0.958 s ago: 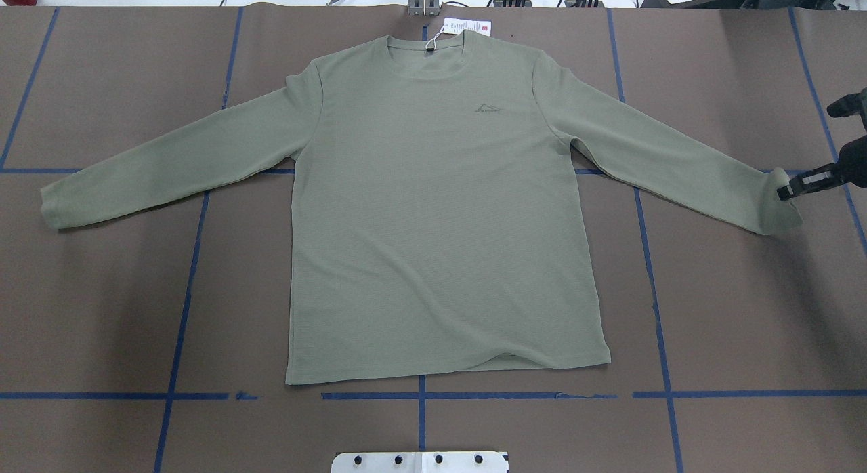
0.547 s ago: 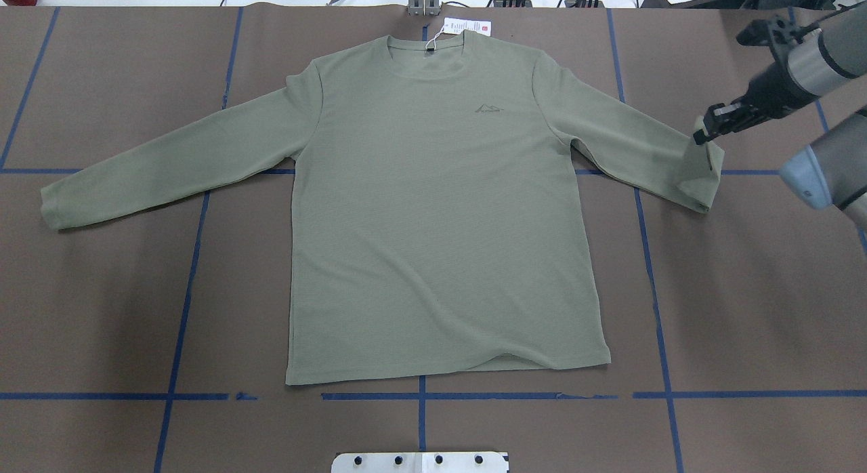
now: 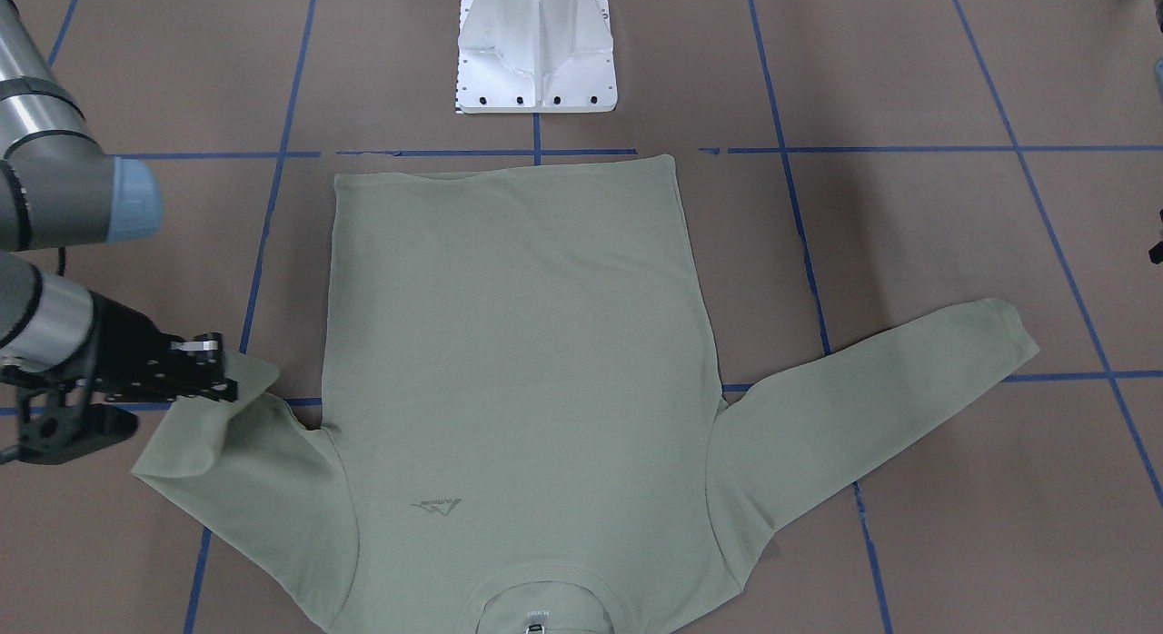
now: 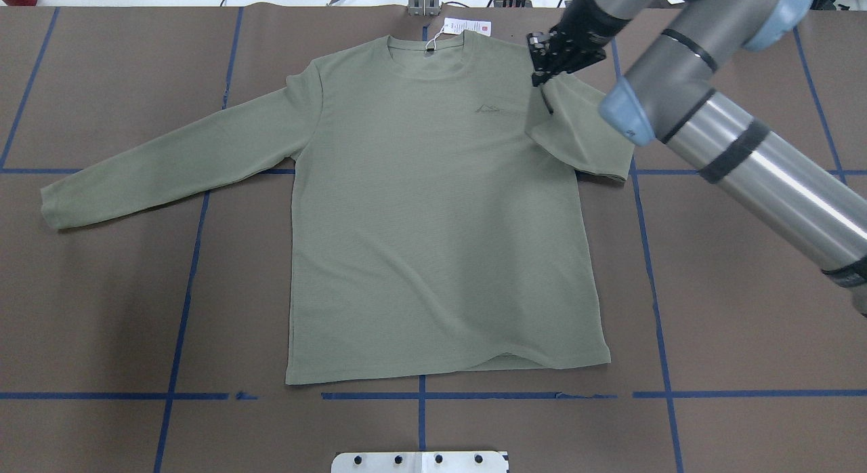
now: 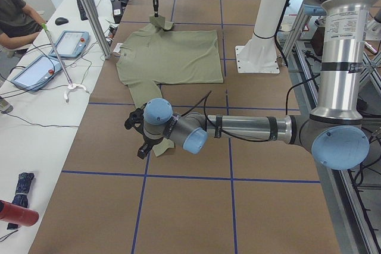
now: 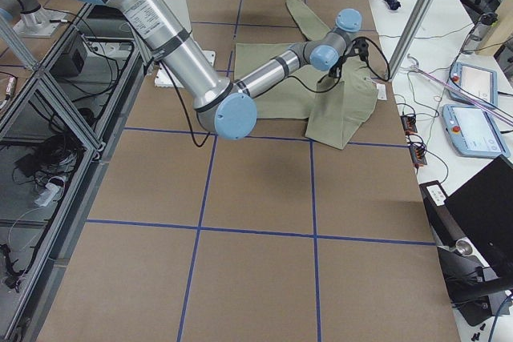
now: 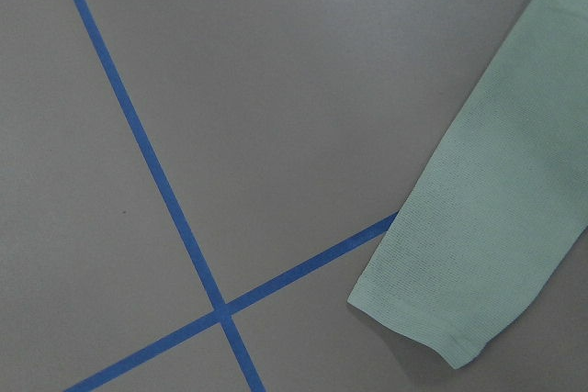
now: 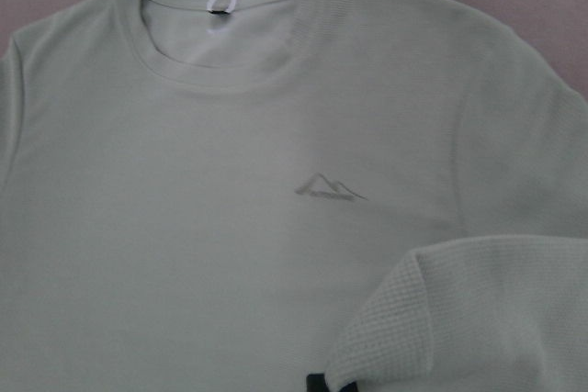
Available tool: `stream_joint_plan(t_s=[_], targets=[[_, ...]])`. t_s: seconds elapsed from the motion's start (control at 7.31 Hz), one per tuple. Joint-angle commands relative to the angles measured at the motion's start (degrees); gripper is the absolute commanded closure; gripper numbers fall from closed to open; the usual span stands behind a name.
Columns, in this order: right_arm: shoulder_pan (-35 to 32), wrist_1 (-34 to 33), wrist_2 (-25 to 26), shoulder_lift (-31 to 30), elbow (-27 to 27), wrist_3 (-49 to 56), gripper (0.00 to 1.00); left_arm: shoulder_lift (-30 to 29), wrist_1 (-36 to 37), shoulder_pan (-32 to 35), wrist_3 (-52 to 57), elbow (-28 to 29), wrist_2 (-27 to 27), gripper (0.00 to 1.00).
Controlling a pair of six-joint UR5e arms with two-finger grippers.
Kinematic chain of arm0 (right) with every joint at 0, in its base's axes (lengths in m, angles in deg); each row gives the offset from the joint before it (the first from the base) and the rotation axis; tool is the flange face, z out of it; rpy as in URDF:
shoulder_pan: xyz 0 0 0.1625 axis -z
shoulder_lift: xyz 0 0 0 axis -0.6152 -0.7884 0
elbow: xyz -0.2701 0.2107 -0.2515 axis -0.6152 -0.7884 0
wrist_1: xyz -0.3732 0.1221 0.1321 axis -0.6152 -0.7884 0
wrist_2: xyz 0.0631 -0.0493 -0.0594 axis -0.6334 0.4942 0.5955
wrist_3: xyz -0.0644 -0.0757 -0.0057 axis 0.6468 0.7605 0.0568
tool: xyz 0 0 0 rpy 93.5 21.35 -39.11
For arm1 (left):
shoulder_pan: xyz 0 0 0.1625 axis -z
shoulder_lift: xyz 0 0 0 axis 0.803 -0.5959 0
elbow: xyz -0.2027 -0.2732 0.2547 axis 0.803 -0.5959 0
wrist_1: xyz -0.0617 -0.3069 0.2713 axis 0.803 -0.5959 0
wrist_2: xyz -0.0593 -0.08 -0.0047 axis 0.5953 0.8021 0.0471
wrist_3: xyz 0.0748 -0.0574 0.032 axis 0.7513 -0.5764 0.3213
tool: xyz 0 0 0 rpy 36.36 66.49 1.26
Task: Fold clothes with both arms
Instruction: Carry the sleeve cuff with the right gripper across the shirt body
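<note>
The pale green long-sleeved shirt (image 4: 433, 222) lies flat and face up, collar at the far edge, with its white hang tag (image 4: 466, 26) beside the collar. My right gripper (image 4: 542, 76) is shut on the right sleeve's cuff and holds it over the right shoulder, so the sleeve (image 4: 582, 134) is doubled back on itself. The front-facing view shows the same grip (image 3: 232, 384). The left sleeve (image 4: 169, 161) lies stretched out, its cuff (image 7: 441, 309) flat on the table. My left gripper (image 5: 141, 138) hovers by that cuff in the exterior left view only; it is open.
The white pedestal base (image 3: 536, 53) stands at the table's near edge by the shirt's hem. Blue tape lines (image 4: 183, 290) cross the brown table cover. A person (image 5: 15, 16) sits at a side bench with tablets (image 5: 68, 43). Cables run along the far edge.
My right gripper has carried the cuff from the table's far right, up and inward to the shirt's right shoulder. The right sleeve has gone from stretched out to doubled back.
</note>
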Motion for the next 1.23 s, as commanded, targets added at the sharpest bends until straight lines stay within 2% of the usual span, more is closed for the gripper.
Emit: stream_joint_plan(t_s=[0.0, 0.27, 0.55, 1.09], targets=[[6.84, 0.36, 7.61, 13.05, -9.65, -3.05, 1.0, 0.05, 0.0, 0.04, 0.03, 0.02, -0.06, 0.0], [14.83, 2.71, 17.26, 16.78, -12.39, -4.36, 1.0, 0.05, 0.0, -0.05, 0.03, 0.28, 0.03, 0.0], [20.03, 8.51, 24.14, 22.65, -20.72, -4.89, 1.0, 0.05, 0.0, -0.04, -0.06, 0.37, 0.03, 0.0], [22.24, 12.14, 25.75, 22.59, -21.11, -7.62, 1.0, 0.23, 0.0, -0.04, -0.06, 0.28, 0.03, 0.0]])
